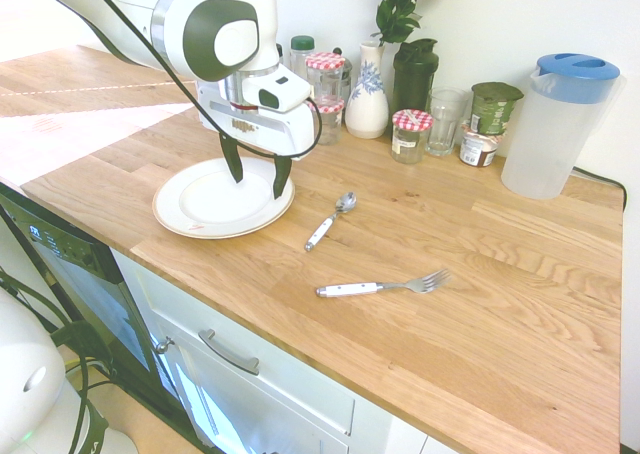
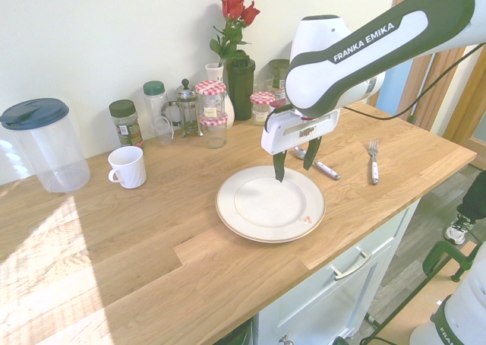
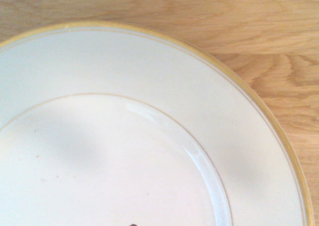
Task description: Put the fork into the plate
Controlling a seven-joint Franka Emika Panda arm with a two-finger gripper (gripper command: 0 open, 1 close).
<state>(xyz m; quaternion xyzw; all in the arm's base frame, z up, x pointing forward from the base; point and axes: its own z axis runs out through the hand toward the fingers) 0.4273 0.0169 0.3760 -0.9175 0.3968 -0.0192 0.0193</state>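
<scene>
The white plate (image 1: 195,214) (image 2: 254,216) with a thin cream rim rests on the wooden counter, and nothing lies in it. My gripper (image 1: 258,184) (image 2: 293,159) hangs open just above the plate's far side, with nothing between its dark fingers. The fork (image 1: 380,286) (image 2: 373,161), white-handled with silver tines, lies flat on the counter well away from the plate, nearer the front edge. A shorter white-handled spoon (image 1: 330,220) (image 2: 322,166) lies between the plate and the fork. The wrist view shows only the plate (image 3: 199,101) and bare wood.
Along the wall stand a clear pitcher with a blue lid (image 1: 555,124), several jars (image 1: 410,134), a glass (image 1: 445,121), a patterned vase with roses (image 1: 367,99) and a dark shaker (image 1: 413,74). A white mug (image 2: 127,166) sits beyond the plate.
</scene>
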